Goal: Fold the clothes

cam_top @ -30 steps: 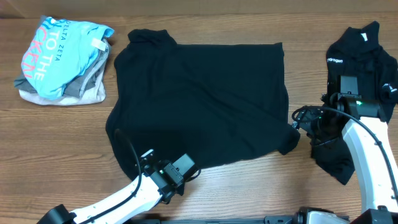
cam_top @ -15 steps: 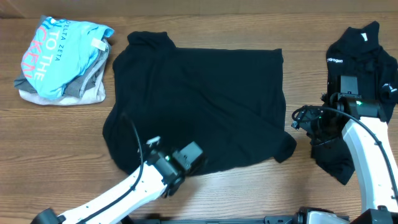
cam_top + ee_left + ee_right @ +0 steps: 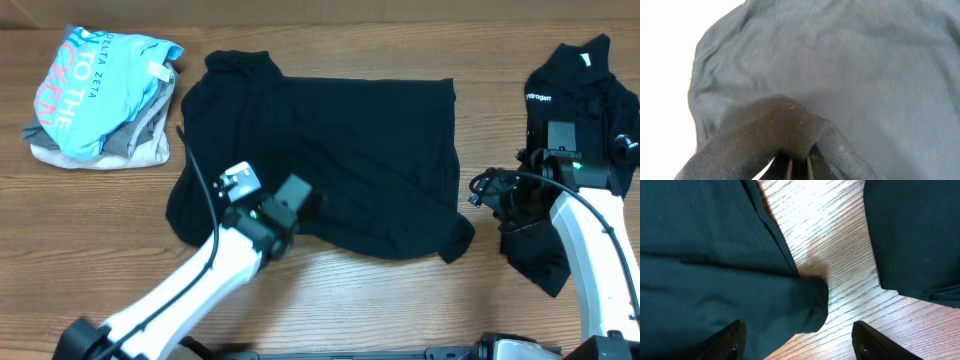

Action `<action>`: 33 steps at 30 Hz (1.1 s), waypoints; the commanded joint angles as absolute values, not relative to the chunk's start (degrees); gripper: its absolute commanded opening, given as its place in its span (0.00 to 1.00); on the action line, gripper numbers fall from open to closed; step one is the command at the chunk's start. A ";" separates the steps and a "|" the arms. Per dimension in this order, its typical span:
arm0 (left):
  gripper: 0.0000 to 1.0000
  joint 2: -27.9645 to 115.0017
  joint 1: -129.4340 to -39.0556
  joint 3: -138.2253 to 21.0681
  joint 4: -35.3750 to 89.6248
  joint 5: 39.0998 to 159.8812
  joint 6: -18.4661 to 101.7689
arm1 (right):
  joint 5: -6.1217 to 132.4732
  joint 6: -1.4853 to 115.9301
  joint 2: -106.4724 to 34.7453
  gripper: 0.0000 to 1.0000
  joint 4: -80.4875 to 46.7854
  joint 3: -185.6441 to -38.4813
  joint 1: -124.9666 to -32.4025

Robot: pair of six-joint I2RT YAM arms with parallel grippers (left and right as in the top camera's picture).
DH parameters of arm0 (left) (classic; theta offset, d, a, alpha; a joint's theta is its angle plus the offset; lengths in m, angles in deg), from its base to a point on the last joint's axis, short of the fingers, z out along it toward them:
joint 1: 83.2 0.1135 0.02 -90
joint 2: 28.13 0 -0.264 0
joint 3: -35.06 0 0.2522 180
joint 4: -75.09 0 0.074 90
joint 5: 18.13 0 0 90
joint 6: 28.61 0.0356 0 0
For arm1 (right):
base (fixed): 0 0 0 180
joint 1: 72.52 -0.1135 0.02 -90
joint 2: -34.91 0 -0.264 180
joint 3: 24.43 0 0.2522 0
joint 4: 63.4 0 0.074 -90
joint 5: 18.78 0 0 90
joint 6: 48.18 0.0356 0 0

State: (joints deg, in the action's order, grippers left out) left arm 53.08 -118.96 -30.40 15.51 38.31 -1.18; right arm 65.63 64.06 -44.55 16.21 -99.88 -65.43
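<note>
1. Grip first: our left fingers (image 3: 297,190) are clamped together on the near edge of the black shirt (image 3: 340,120). In the left wrist view a ridge of its cloth is humped up over them.
2. The black shirt lies spread in the middle of the surface (image 3: 400,300), somewhat wider than it is deep. We cannot tell which end is the collar.
3. The pinch sits at the shirt's near-left part, so almost all the cloth lies beyond the left fingers, away from us and off to the right. We judge the fold has to carry this edge across toward the shirt's far edge.
4. Our right fingers (image 3: 732,335) stand apart with nothing between them. They hang over bare wood just off the shirt's near-right corner, where the sleeve (image 3: 458,238) pokes out. In the right wrist view the sleeve end lies just ahead of them, between the two tips.
5. The right arm is the nearer one to that corner. With the edge raised on the left side only, we expect the fold to skew unless the right side is taken up too.
6. A black pile (image 3: 585,100) lies right of the shirt with a strip of wood between them. A folded stack (image 3: 95,95) lies off the shirt's far-left corner, apart from it.
</note>
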 commanded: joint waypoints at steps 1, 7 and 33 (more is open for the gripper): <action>0.04 56.43 -114.33 -29.73 18.92 41.88 7.61 | 65.55 63.89 -44.68 0.72 16.03 -100.51 -65.34; 0.04 56.01 -112.06 -30.32 16.97 53.09 13.73 | 65.55 63.89 -44.68 0.72 16.01 -100.51 -65.34; 1.00 56.08 -110.44 -43.74 16.16 57.81 31.85 | 65.53 63.89 -44.68 0.72 16.80 -100.40 -65.34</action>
